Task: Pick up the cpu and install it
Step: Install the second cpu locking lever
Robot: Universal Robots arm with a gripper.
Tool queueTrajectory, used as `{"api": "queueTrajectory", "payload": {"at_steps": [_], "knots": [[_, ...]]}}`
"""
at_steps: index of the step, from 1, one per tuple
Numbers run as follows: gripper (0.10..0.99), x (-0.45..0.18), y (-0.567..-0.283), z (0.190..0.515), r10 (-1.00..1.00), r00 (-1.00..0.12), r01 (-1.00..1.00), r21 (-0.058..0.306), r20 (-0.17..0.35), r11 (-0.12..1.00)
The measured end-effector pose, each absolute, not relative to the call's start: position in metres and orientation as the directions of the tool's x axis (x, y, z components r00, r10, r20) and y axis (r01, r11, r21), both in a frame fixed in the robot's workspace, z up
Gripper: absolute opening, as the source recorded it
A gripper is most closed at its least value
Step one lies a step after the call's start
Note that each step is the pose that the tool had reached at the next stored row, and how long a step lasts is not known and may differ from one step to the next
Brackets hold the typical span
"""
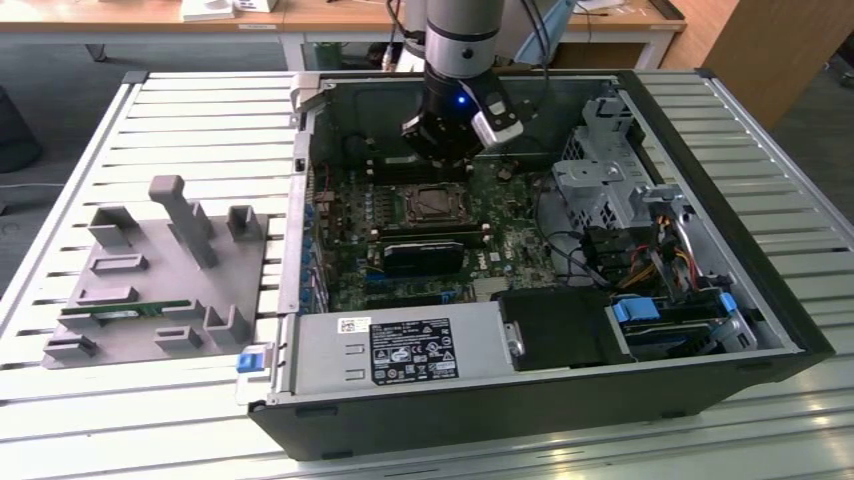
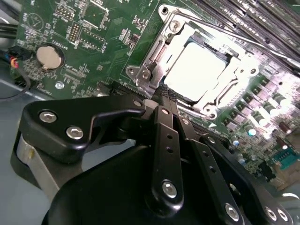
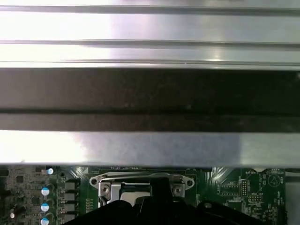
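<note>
The cpu (image 2: 199, 70), a flat square chip with a bright silver top, lies inside the metal socket frame (image 2: 150, 65) on the green motherboard. In the second wrist view my gripper (image 2: 165, 93) hangs just beside the socket's edge, its two black fingers (image 2: 161, 136) pressed together with nothing between them. The exterior view shows the gripper (image 1: 447, 160) inside the open computer case, just above and behind the socket (image 1: 434, 205). The first wrist view shows the socket frame (image 3: 105, 185) below the case wall.
A grey fixture tray (image 1: 147, 270) holding a green memory stick (image 1: 127, 313) lies at the exterior view's left. Inside the case are a power supply (image 1: 394, 350), a drive cage (image 1: 607, 180), a black block (image 1: 427, 250) and cables. A coin battery (image 2: 49, 56) sits on the board.
</note>
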State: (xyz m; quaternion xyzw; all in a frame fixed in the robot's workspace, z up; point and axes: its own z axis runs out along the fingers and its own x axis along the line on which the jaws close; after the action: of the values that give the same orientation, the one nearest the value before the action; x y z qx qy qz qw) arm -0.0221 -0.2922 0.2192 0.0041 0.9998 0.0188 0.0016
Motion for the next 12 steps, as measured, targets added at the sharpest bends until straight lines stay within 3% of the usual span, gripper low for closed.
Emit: {"api": "queueTrajectory", "payload": {"at_steps": [12], "knots": [[0.106, -0.0221, -0.2952, 0.2308, 0.008, -1.000, 0.008, 0.037, -0.003, 0.999]]}}
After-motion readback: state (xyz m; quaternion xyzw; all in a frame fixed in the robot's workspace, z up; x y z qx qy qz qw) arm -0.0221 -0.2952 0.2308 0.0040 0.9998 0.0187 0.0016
